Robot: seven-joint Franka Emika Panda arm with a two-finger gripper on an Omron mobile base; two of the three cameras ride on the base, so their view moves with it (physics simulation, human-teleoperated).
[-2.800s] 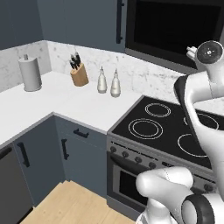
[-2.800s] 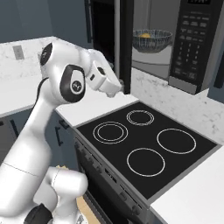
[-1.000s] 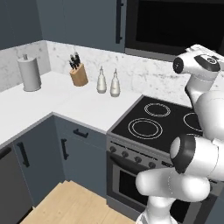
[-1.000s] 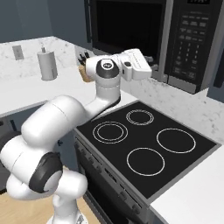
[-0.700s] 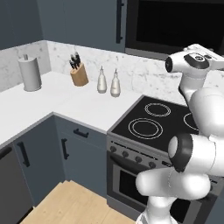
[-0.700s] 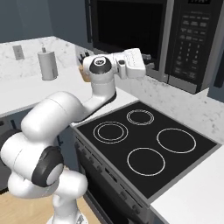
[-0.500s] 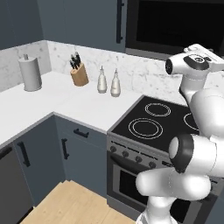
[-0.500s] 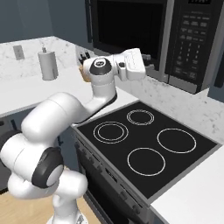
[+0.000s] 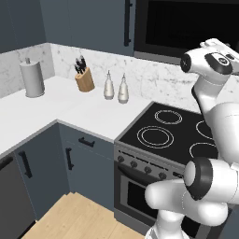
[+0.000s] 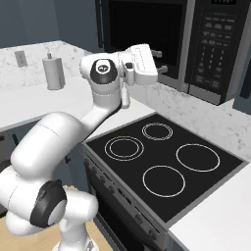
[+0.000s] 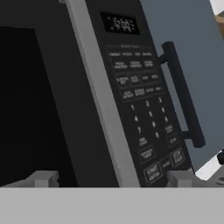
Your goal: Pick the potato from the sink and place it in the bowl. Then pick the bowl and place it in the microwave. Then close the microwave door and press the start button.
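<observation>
Left base view, left to right: paper towel roll point(image 9: 31, 78) upright on the white L-shaped counter point(image 9: 56, 109) against the marble backsplash point(image 9: 154, 81). Next, a wooden knife block point(image 9: 84, 79), then two pale bottles point(image 9: 116, 87) side by side near the wall. Dark blue-grey cabinets point(image 9: 56, 163) below; light wood floor point(image 9: 79, 217). Right of the counter, black stove point(image 9: 172, 135) with four ring burners.

Above the stove, the microwave point(image 10: 196, 44) is mounted among the upper cabinets. The microwave door point(image 10: 142, 34) sits flush, black glass dark; potato and bowl not visible behind it.

Gripper point(image 10: 158, 61) is raised just in front of the door's lower edge, near the keypad point(image 11: 140, 113). Finger spacing: wide apart.
</observation>
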